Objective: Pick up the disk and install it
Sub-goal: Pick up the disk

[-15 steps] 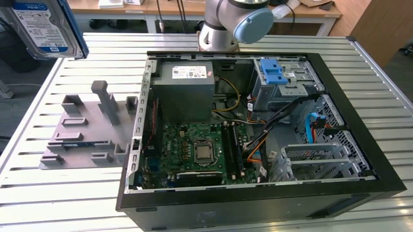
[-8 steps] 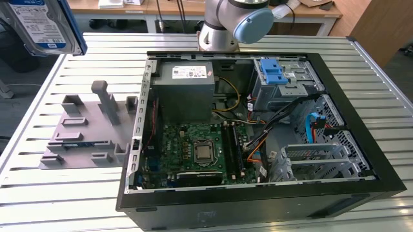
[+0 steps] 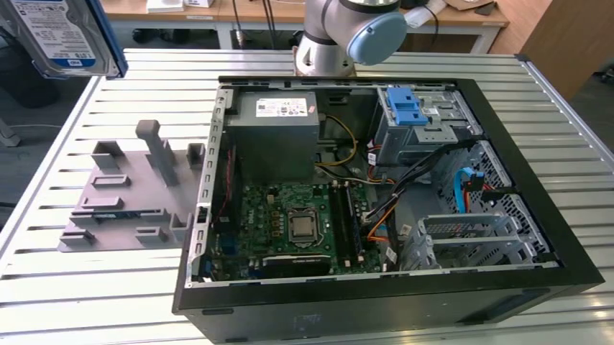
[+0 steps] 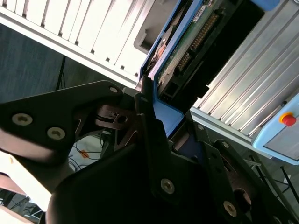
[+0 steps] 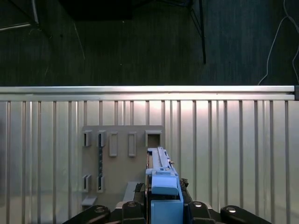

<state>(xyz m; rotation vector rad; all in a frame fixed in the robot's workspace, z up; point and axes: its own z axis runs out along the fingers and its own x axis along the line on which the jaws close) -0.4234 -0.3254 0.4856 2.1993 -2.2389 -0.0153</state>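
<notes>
The disk (image 3: 57, 36), silver with a blue-and-white label and a blue carrier, hangs high above the table at the exterior view's top left, close to that camera. In the second wrist view my gripper (image 4: 159, 105) is shut on the disk (image 4: 187, 42), its dark fingers (image 4: 142, 100) clamping the blue carrier while the green circuit-board side shows. The first wrist view shows the disk (image 5: 161, 172) edge-on between the jaws of the gripper (image 5: 163, 205), above the grey holder.
An open computer case (image 3: 537, 215) lies on the slatted metal table (image 3: 96, 287). Inside are a grey power supply (image 3: 278, 118), the motherboard (image 3: 298, 223), a metal cage with a light-blue latch (image 3: 408, 108) and loose cables. A grey fixture plate (image 3: 125, 194) (image 5: 124, 158) sits beside the case.
</notes>
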